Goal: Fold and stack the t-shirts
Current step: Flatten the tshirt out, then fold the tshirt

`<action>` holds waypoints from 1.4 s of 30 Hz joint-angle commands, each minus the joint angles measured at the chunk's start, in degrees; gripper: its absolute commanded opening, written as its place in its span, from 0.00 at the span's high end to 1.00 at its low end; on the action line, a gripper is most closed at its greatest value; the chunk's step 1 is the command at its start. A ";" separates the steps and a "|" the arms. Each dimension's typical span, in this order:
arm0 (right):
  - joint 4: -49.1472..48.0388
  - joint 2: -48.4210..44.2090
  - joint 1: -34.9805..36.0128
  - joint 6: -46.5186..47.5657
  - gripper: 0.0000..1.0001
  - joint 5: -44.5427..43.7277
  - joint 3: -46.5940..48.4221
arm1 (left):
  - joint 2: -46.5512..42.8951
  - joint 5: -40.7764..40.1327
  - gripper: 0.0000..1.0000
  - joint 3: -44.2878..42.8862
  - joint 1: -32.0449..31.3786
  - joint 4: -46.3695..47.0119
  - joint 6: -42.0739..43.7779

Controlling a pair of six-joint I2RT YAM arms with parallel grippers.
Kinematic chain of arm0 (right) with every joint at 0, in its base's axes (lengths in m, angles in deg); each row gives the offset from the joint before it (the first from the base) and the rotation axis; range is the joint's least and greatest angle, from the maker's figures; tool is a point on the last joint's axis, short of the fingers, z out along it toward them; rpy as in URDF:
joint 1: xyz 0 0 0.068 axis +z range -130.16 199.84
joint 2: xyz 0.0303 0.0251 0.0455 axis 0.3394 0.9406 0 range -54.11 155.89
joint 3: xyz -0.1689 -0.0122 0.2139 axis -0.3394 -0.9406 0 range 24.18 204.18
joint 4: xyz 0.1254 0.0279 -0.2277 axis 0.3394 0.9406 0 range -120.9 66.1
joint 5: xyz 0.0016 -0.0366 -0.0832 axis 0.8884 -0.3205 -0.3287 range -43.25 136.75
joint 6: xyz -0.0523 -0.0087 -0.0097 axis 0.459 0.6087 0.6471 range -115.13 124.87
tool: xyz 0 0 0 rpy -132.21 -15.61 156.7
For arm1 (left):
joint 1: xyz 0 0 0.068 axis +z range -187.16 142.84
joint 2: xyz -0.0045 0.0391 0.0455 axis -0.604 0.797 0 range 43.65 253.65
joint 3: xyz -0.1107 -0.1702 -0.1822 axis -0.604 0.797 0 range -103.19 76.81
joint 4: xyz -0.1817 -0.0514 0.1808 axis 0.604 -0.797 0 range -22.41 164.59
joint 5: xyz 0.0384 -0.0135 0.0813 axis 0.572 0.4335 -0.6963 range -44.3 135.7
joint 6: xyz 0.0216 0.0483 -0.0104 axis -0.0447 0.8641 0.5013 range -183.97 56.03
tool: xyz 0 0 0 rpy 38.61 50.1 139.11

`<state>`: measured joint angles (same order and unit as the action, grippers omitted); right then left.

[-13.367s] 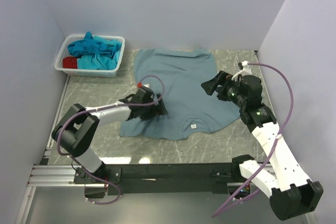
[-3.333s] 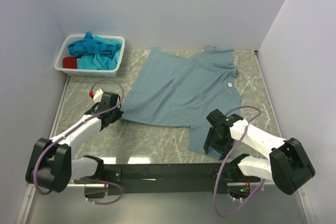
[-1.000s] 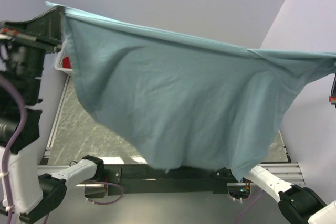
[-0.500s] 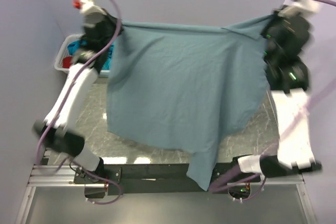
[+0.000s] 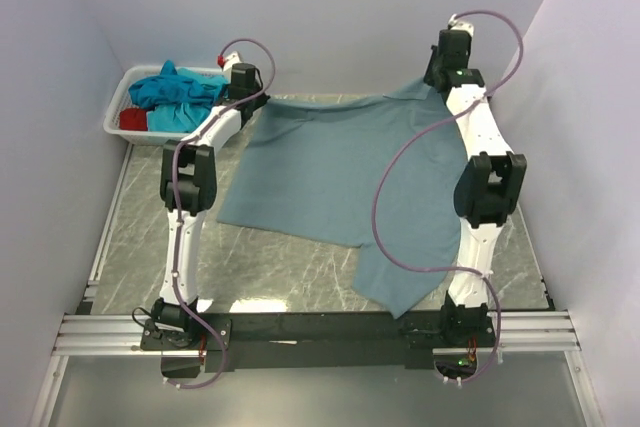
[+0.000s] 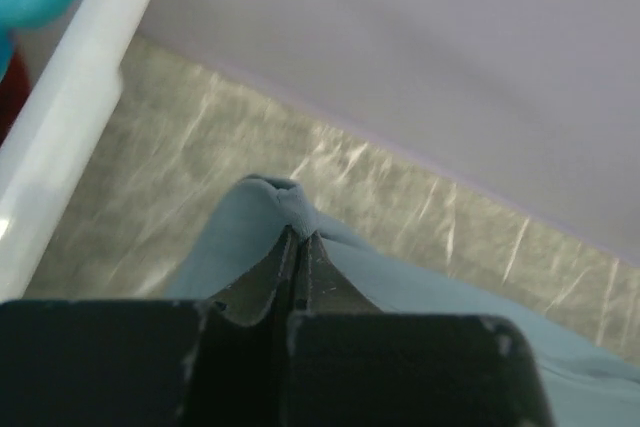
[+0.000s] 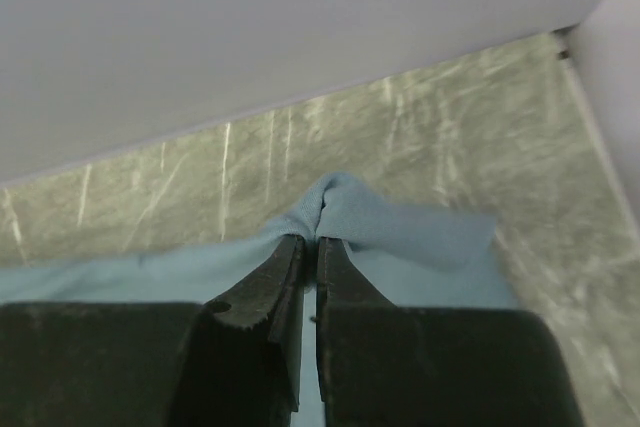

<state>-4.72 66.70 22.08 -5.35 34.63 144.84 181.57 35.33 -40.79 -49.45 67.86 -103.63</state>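
Note:
The dusty grey-blue t-shirt [image 5: 340,177] lies spread over the marble table, its far edge near the back wall and one part trailing toward the near right. My left gripper [image 5: 249,95] is stretched to the far left corner of the shirt, beside the basket, and is shut on a pinch of cloth [image 6: 268,209]; the left gripper [image 6: 298,239] tips meet on the fold. My right gripper [image 5: 438,81] reaches the far right corner, shut on a bunched fold [image 7: 375,215] at the right gripper [image 7: 310,241] tips. Turquoise t-shirts [image 5: 180,99] and a red one [image 5: 132,119] sit in the basket.
A white plastic basket [image 5: 113,119] stands at the far left corner; its rim [image 6: 70,117] is close to my left gripper. Walls close in the table at the back and both sides. Bare marble [image 5: 150,227] shows left of the shirt.
A second ago the shirt hung high, stretched between both raised grippers. Both arms have since swung forward and down to the far edge, laying the shirt on the table.

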 commanded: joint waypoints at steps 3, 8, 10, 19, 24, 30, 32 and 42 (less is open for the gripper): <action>-6.22 3.55 -0.92 -1.38 0.99 4.29 4.93 | 3.74 4.57 1.00 -11.33 0.69 9.89 2.39; -4.04 3.73 -1.10 -2.00 0.99 4.30 3.80 | 4.63 7.38 1.00 -9.50 1.66 11.90 2.04; -3.24 1.63 -1.19 -2.43 0.99 3.42 0.83 | 3.85 7.91 1.00 -8.00 1.92 12.87 1.87; 5.55 -8.57 -1.19 -6.03 0.98 4.56 -12.09 | -2.21 9.84 1.00 1.57 2.01 13.49 1.52; 5.29 -15.68 -1.10 -7.36 0.98 6.58 -21.42 | -8.54 8.79 1.00 13.35 2.19 16.12 0.90; 9.07 -21.23 -1.10 -9.11 0.98 4.83 -29.15 | -14.79 8.52 1.00 23.29 2.36 17.27 -0.42; 10.12 -22.46 -1.10 -9.20 0.98 4.30 -30.57 | -16.37 8.79 1.00 25.57 2.36 17.00 -1.12; 12.59 -27.21 -1.01 -9.21 0.96 6.05 -38.48 | -23.05 7.30 1.00 36.82 2.36 17.18 -4.72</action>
<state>6.88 41.87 21.29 -14.22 40.40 107.66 162.62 43.79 -6.24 -47.35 83.34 -106.56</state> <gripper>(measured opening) 0.067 0.021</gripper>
